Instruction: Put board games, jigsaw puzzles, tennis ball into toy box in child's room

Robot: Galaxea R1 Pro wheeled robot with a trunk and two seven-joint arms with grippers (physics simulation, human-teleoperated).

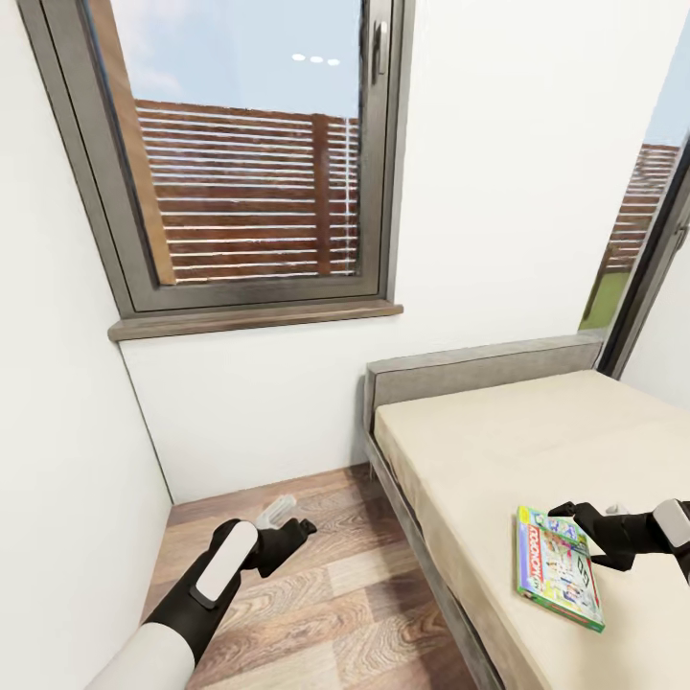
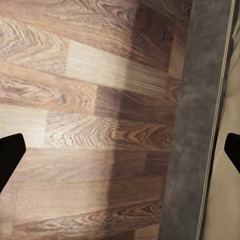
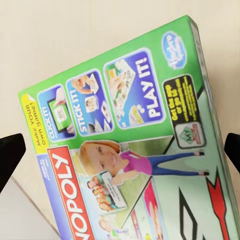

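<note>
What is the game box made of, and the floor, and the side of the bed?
The Monopoly box looks like glossy printed cardboard: sharp edges, bright pictures. The floor looks like wood planks with visible grain, possibly laminate. The bed frame seems covered in matte grey fabric, soft and mottled.

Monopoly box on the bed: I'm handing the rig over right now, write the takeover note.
Right hand: open, fingers spread at the far end of the Monopoly box, not gripping it.
Left hand: open, holding nothing, over the wood floor beside the bed frame.
Box lies flat on the bed, near its edge.
Done: nothing confirmed from these views.
Left: grasp this box and carry it to the toy box; check the other toys.
</note>
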